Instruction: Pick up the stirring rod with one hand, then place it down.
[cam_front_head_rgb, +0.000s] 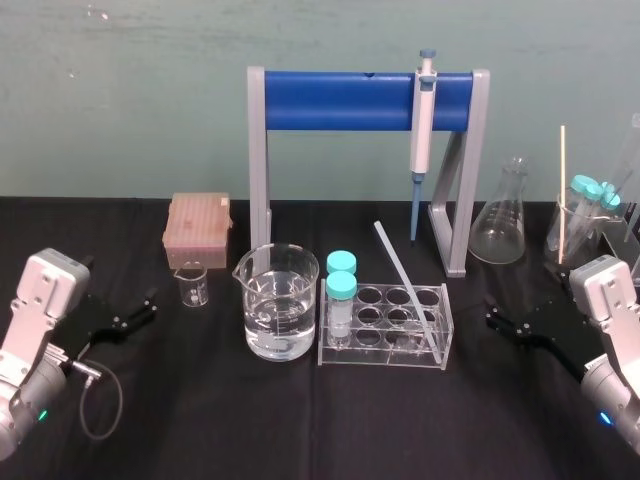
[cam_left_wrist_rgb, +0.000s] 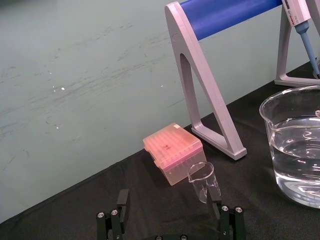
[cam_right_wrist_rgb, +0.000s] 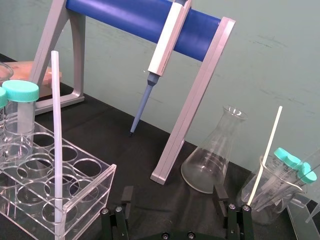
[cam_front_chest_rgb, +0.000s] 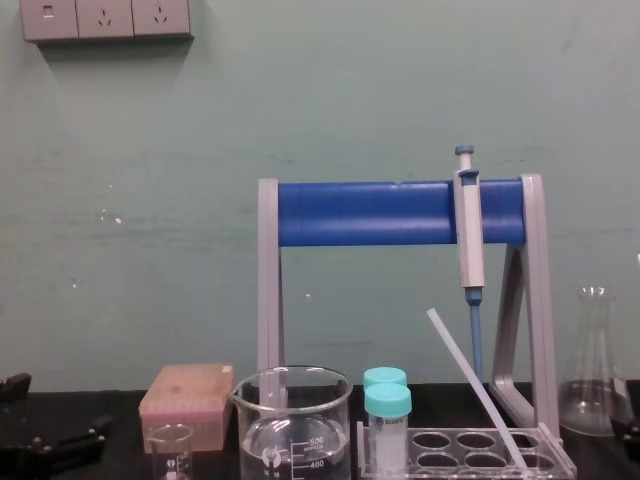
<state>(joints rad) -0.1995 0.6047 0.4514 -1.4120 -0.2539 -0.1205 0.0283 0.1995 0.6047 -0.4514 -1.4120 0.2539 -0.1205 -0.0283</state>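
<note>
While the stirring rod (cam_front_head_rgb: 408, 290) leaned toward 11 o'clock out of the clear rack's (cam_front_head_rgb: 375, 357) front corner well, the right hand (cam_front_head_rgb: 497, 318) sat at the rack's 3 o'clock, spread wide, holding nothing. Left hand (cam_front_head_rgb: 143, 306), way over at 9 o'clock, gaped wide too.

A white-and-blue pipette (cam_front_head_rgb: 423, 130) hangs at the right end of a grey stand with a blue crossbar (cam_front_head_rgb: 340, 100). Nearer, a water-filled glass beaker (cam_front_head_rgb: 281, 302) stands left of a clear plastic rack (cam_front_head_rgb: 375, 356). A pink box (cam_front_head_rgb: 197, 230) sits far left, a conical glass flask (cam_front_head_rgb: 499, 225) far right.
</note>
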